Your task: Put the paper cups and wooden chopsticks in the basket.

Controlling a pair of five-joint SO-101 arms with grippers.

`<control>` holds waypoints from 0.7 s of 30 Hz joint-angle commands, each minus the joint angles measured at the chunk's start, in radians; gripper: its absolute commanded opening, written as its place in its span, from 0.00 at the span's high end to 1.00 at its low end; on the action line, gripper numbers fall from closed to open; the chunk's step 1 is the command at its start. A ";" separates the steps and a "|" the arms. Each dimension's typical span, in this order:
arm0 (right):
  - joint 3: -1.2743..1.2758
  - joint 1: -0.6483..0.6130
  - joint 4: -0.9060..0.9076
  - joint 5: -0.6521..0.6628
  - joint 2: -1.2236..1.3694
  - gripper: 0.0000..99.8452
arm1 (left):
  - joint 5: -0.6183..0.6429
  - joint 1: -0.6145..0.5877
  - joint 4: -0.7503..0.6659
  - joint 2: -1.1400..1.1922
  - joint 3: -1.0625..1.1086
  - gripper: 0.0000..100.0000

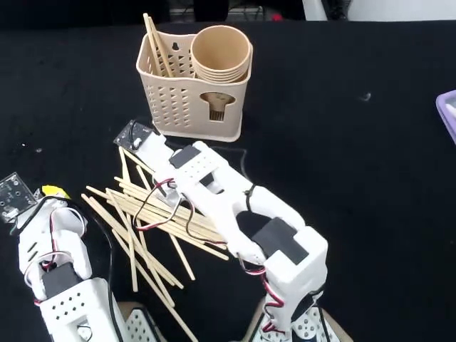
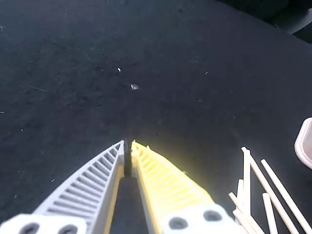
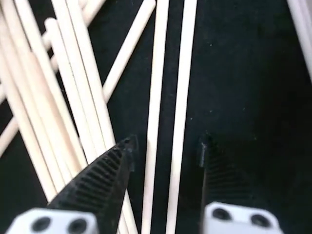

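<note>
Right wrist view: my right gripper (image 3: pixel 166 144), open, straddles two chopsticks (image 3: pixel 157 97) in the pile lying near of the basket (image 1: pixel 178 107); I should lower straight and close squarely so neither rolls free. My left gripper (image 2: pixel 128 145) sits closed.

Beige basket (image 1: pixel 185 107) (perforated with slots), tan paper cups (image 1: pixel 222 53), pale wooden chopsticks (image 3: pixel 158 73), black table (image 1: pixel 356 178).

Paper cups (image 1: pixel 221 51) sit in the basket (image 1: pixel 187 103); loose chopsticks (image 1: pixel 121 201) lie before it.
</note>
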 commanded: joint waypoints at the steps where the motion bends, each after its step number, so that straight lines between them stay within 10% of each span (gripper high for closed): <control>1: -0.021 0.008 -0.032 -0.011 -0.004 0.80 | 0.008 -0.008 0.006 -0.012 -0.061 0.97; 21: -0.093 0.057 0.063 -0.014 -0.042 0.99 | 0.008 -0.007 0.006 -0.011 -0.061 0.97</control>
